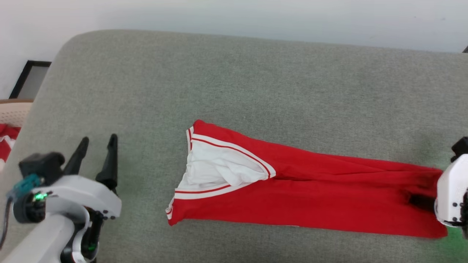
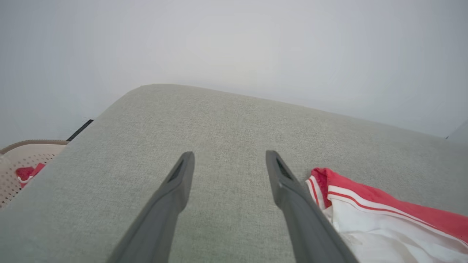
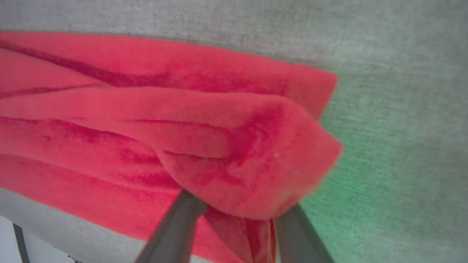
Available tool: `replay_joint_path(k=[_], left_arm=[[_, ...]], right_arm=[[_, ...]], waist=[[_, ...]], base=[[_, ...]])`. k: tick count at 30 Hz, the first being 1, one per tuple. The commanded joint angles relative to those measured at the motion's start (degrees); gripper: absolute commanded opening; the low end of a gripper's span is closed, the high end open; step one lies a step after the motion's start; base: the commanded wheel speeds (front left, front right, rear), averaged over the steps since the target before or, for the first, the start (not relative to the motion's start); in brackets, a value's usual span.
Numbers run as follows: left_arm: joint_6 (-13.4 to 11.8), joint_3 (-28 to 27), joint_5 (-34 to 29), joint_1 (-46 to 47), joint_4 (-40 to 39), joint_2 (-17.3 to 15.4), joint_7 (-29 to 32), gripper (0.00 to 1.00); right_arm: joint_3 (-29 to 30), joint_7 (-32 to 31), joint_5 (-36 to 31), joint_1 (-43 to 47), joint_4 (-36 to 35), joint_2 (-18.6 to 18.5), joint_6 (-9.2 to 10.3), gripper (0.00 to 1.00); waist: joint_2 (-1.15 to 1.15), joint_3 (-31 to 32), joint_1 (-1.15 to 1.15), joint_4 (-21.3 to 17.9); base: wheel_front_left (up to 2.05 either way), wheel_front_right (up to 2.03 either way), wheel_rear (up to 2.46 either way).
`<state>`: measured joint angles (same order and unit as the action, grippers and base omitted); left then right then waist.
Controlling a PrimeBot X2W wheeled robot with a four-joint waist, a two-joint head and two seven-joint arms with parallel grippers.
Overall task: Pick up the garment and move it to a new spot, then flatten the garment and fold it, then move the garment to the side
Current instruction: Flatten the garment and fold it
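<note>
Head view: red shirt [image 1: 329,197] lies in a long narrow strip across the grey table [image 1: 219,73].
My left pincer [image 1: 99,138] gapes empty beside its white-trimmed end; my right pincer [image 3: 239,206] straddles the bunched opposite end, grip unclear.

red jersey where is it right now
The red jersey lies stretched across the grey cushion, centre to right in the head view, white-sleeved end toward the left tool, other end between the fingers of the right tool.

Garment [image 1: 310,204]: red, white sleeve w/ red-white stripe trim. Cushion [image 1: 234,80]: grey-green, fine weave. Basket [image 1: 14,109]: beige, perforated. L gripper [image 1: 99,138]: dark grey fingers [image 2: 307,219], white housing.
</note>
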<state>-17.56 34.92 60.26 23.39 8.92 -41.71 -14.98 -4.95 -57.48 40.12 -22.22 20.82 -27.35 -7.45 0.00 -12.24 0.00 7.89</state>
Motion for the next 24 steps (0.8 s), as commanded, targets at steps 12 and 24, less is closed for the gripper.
replay_joint_path(k=[12,24], left_arm=[[7.58,-18.12,-13.38,-10.30,2.14,10.24,-0.22,1.00],[12.68,-26.61,-21.13,-12.97,2.61,15.47,-0.23,1.00]], right_arm=[[-1.31,0.99,3.44,-0.25,0.24,-1.34,0.03,0.00],[3.76,5.80,-0.73,-1.83,4.59,-8.48,0.02,0.00]], waist=[[0.00,0.17,0.00,-0.46],[0.00,0.12,0.00,-2.07]], base=[[0.00,0.00,0.00],[0.00,0.00,0.00]])
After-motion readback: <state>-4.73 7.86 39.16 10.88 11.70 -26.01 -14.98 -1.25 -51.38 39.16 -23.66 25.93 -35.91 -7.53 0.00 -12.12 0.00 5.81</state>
